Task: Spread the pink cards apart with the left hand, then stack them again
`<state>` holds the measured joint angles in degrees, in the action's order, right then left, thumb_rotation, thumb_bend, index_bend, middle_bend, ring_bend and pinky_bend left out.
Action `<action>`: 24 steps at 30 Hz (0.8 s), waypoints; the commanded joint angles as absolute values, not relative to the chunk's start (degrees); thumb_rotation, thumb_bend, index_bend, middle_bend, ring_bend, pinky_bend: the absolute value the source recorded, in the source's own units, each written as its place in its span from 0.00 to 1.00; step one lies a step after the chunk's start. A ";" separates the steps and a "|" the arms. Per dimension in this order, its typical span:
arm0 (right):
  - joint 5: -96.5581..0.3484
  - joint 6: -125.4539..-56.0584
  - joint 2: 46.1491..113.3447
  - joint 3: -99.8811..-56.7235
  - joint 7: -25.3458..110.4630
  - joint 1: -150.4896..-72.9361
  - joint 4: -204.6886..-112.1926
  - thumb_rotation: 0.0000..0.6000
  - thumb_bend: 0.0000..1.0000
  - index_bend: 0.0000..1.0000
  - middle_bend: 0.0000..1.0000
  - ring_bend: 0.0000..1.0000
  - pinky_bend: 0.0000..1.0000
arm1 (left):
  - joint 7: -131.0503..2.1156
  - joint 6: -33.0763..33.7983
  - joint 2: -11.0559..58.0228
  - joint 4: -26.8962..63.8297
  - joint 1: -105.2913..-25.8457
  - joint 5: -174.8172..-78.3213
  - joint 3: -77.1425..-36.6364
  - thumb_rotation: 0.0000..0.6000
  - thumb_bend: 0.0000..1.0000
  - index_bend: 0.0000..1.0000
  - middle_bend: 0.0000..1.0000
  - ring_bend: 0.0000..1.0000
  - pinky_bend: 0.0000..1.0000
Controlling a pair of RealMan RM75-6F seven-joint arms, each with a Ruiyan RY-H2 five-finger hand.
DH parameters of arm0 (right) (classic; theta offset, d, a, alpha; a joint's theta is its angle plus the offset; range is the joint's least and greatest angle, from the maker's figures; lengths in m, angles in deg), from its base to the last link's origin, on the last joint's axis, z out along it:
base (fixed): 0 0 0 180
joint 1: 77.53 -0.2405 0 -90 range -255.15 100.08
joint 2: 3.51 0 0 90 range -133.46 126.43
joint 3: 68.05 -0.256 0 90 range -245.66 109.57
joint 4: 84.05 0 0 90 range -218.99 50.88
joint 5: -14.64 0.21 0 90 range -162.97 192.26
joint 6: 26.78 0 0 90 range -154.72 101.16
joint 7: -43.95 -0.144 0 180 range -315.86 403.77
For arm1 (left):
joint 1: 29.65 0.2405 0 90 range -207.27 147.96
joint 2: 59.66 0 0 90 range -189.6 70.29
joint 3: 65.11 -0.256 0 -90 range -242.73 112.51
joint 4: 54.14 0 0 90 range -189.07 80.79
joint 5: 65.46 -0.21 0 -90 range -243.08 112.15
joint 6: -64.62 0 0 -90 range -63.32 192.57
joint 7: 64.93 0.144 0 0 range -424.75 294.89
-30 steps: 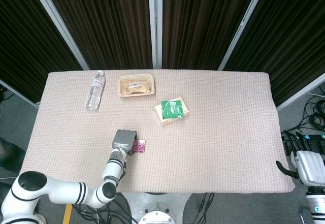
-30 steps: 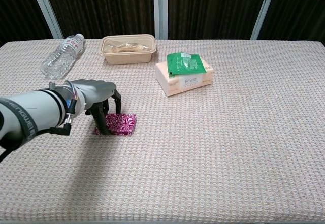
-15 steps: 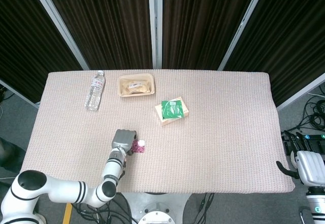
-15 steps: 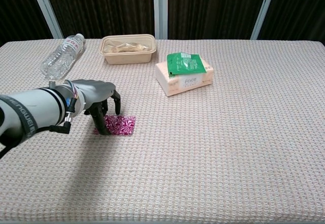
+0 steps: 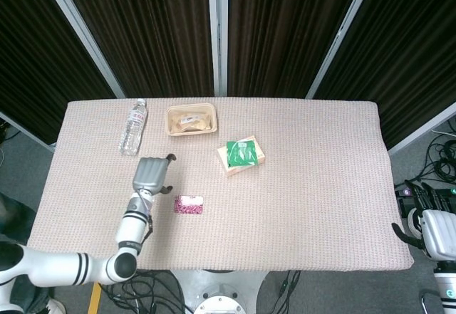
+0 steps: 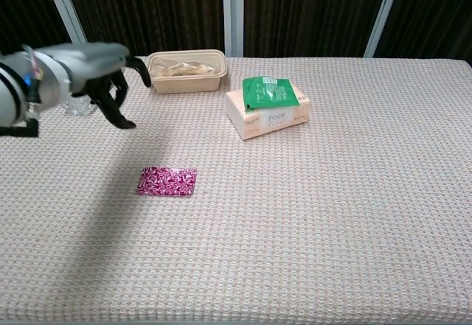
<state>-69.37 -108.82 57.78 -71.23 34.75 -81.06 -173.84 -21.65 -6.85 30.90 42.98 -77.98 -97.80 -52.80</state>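
Peach tissue box (image 6: 267, 116) reads "Foce"; green packet (image 6: 268, 91) atop.

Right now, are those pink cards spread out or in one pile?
One pile. The pink cards lie as a single neat rectangle on the table, no separate cards fanned out; the left hand is off them.

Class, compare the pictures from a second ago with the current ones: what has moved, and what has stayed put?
The left hand has lifted off the pink cards and drawn back up and to the left, holding nothing. The cards lie flat on the table in about the same spot. Bottle, tray and tissue box are unmoved.
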 commanded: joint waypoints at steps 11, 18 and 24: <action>-69.92 -108.91 57.67 -72.03 31.02 -81.67 -172.60 0.96 0.16 0.01 0.11 0.00 0.10 | -45.34 -16.39 15.25 35.15 -59.87 -122.16 -60.97 1.00 0.24 0.31 0.37 0.31 0.42; -71.76 -110.67 58.14 -72.18 30.22 -81.76 -173.03 0.88 0.16 0.02 0.10 0.00 0.09 | -53.65 -24.40 11.97 32.70 -50.62 -128.57 -63.61 1.00 0.24 0.31 0.30 0.24 0.34; -71.67 -111.63 58.17 -71.81 31.04 -80.96 -173.75 0.75 0.16 0.03 0.10 0.00 0.07 | -56.03 -29.52 9.77 35.50 -44.56 -135.34 -66.99 1.00 0.24 0.31 0.30 0.24 0.32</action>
<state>-71.71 -111.55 58.18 -71.88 30.96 -81.05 -173.66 -55.37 -28.51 10.68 34.49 -45.77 -133.70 -65.76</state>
